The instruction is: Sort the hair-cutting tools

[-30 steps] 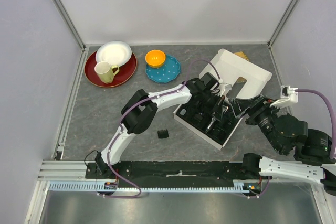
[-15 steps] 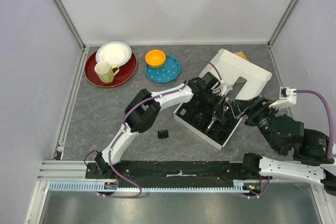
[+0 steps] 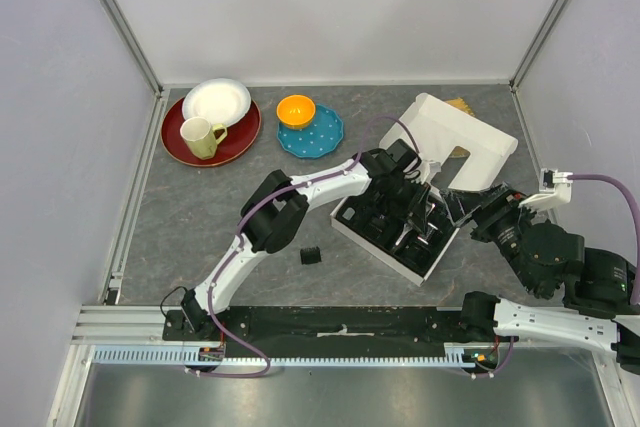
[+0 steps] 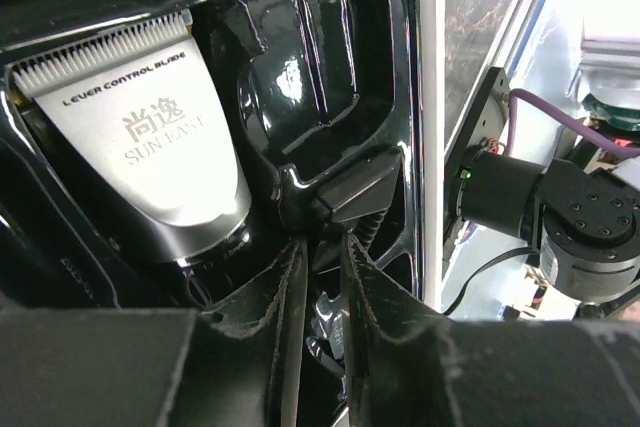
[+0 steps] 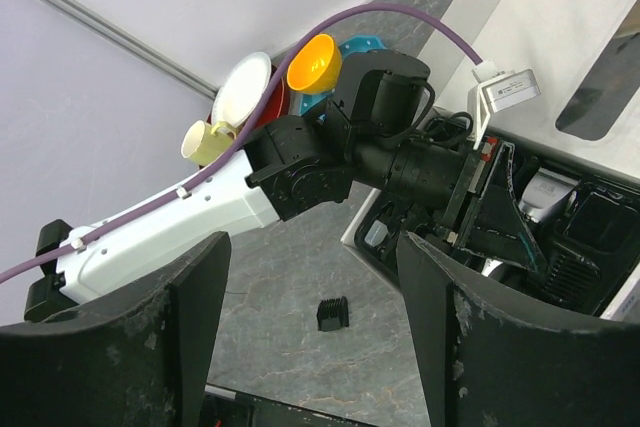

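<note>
The left end effector (image 4: 320,247), fingers slightly parted, sits in the black tray (image 4: 330,67) beside the clipper (image 4: 150,167), the right end effector (image 5: 315,272) hangs spread wide, and one comb attachment (image 3: 311,256) lies on the counter (image 3: 200,217).

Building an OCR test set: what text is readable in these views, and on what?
"LEVER CONTROL BLADE": clipper, silver head, under the teeth.
"尚逸": same head, middle.
"SUN EAST": just below that.
Small print at the head's lower edge: too blurred to read.
Top and right wrist views: nothing legible.
</note>
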Controlling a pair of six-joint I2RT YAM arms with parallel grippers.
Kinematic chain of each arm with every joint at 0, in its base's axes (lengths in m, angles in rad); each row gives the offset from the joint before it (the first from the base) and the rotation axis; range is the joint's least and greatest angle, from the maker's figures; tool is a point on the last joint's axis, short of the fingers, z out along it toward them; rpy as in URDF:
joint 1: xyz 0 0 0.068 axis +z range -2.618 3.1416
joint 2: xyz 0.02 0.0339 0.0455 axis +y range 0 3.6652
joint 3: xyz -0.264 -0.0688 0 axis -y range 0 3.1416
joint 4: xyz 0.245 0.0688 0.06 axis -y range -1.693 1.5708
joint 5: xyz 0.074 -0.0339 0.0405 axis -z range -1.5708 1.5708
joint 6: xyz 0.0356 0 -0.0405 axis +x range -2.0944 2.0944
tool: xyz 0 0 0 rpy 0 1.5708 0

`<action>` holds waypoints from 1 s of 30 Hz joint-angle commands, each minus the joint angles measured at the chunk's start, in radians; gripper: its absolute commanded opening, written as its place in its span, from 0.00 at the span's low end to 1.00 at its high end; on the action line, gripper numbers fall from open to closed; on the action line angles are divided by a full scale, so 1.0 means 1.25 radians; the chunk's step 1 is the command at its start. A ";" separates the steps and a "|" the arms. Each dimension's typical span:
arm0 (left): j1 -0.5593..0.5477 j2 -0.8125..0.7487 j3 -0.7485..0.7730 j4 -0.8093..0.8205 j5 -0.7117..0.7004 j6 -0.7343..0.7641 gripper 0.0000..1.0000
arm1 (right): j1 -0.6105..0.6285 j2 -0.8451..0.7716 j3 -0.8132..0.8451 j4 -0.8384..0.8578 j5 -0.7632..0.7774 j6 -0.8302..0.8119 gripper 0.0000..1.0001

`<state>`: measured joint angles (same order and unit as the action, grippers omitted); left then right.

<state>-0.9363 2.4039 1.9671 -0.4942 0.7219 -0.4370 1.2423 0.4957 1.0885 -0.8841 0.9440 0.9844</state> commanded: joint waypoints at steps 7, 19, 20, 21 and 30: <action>0.008 -0.048 -0.003 -0.013 -0.114 -0.009 0.38 | 0.001 -0.009 -0.002 -0.016 0.027 0.017 0.75; 0.012 -0.221 -0.100 -0.002 -0.201 0.001 0.47 | 0.000 0.076 0.035 -0.133 0.081 0.080 0.72; 0.013 -0.236 -0.110 0.001 -0.221 0.000 0.47 | 0.001 0.092 0.036 -0.143 0.079 0.083 0.69; 0.015 -0.249 -0.123 0.004 -0.235 -0.001 0.47 | 0.001 0.119 0.042 -0.149 0.076 0.089 0.68; 0.091 -0.463 -0.410 0.074 -0.473 -0.070 0.48 | -0.005 0.267 0.032 -0.146 0.050 0.092 0.64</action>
<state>-0.8753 1.9419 1.5692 -0.4664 0.2966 -0.4664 1.2423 0.7692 1.1172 -1.0492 0.9962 1.0943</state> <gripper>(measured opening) 0.470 0.640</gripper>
